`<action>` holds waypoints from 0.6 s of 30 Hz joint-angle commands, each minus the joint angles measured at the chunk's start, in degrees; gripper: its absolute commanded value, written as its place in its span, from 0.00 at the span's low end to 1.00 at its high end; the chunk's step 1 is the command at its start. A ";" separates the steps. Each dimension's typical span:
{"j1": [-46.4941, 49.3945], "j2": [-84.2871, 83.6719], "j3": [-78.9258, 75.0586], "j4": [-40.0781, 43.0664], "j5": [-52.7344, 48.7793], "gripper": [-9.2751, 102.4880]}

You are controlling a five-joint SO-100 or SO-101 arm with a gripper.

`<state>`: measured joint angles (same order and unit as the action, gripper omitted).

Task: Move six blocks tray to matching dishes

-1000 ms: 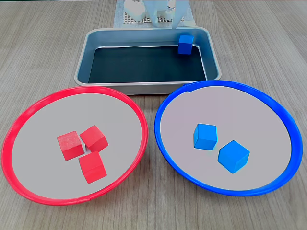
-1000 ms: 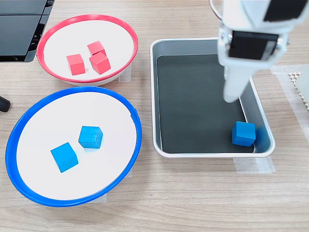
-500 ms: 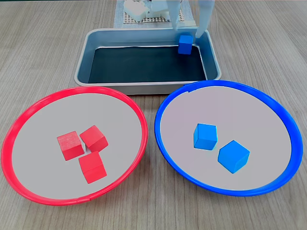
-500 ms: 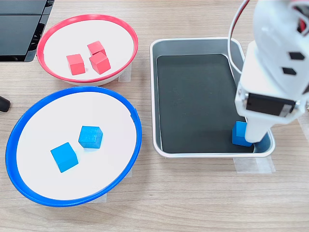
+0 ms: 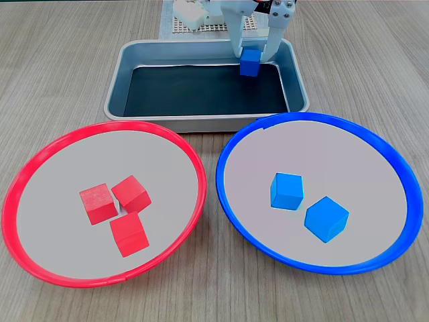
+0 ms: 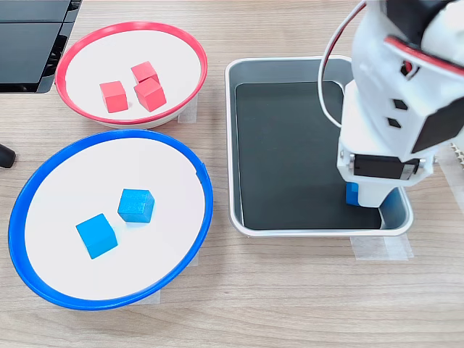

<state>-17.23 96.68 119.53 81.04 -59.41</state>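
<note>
Nearest in a fixed view, the red-rimmed dish (image 5: 27, 168) holds three red blocks (image 5: 114, 213), and beside it the blue-rimmed dish (image 5: 395, 168) holds two blue blocks (image 5: 308, 204). Behind them sits the silver tray (image 5: 201, 122). At its far right corner the white gripper (image 5: 252, 59) reaches down, jaws clamped on either side of the last blue block (image 5: 250, 62).

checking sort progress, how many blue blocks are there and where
3: two blue blocks lie in the blue-rimmed dish; the third sits between the gripper's fingers in the tray.
</note>
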 commanded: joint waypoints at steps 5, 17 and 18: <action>5.36 1.67 -7.82 8.70 -10.46 0.08; 8.00 -14.06 -42.98 -13.89 4.04 0.08; 7.38 -15.64 -43.33 -18.81 6.77 0.08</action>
<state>-8.35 82.88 80.16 79.28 -60.38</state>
